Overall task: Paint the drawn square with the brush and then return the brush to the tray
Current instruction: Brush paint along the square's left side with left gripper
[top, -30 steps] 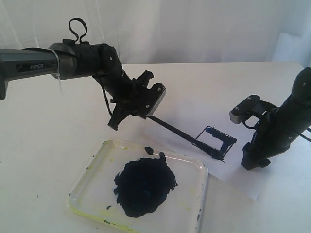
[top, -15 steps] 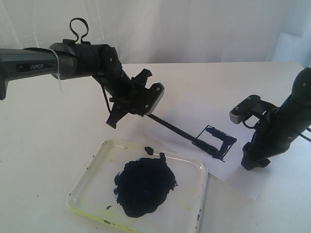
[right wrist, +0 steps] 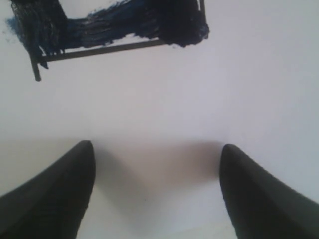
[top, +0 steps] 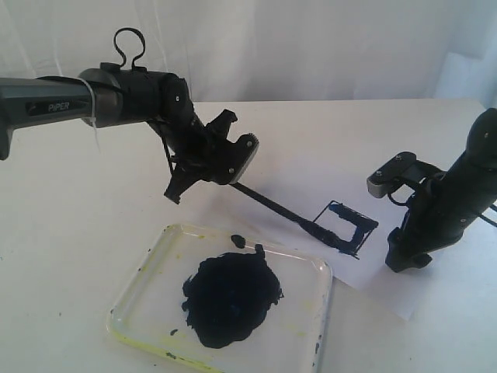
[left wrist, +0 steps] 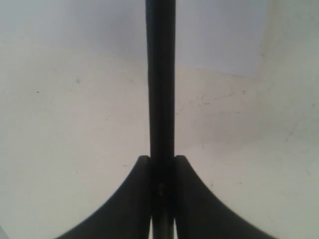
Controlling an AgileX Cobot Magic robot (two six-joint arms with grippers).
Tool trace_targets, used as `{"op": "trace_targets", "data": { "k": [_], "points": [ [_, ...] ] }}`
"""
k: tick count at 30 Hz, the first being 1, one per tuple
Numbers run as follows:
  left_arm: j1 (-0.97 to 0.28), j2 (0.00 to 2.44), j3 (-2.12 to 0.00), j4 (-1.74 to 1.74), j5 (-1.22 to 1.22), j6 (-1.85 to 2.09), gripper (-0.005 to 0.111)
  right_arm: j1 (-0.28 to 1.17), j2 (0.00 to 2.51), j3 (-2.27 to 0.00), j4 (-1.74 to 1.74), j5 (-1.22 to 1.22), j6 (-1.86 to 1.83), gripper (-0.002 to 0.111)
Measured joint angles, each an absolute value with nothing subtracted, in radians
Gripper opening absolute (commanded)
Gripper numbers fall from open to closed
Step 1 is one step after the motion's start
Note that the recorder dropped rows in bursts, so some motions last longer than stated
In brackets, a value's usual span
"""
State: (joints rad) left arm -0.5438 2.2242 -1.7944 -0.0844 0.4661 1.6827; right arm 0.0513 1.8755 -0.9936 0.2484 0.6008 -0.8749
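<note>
Left gripper [top: 230,180] pinches the brush [top: 272,206] by its handle, tip down on the near-left edge of the drawn square [top: 347,225], right of the tray [top: 132,287]. Short, flat strokes across the bare middle look like the way to fill it. Right gripper [top: 407,260], spread wide and empty, stands just right of the square, crowding that side.

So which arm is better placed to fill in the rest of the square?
Left. The left pincer grips the brush, tip at the part-painted square; the right pincer is open, empty.
</note>
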Motion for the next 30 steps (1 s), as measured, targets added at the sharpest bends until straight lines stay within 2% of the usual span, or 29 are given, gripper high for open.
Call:
{"op": "trace_targets", "data": {
  "k": [30],
  "points": [
    [-0.514, 2.224, -1.794, -0.044, 0.458, 1.631, 0.0, 0.051, 1.875, -0.994, 0.248, 0.601, -0.875, 0.066]
  ]
}}
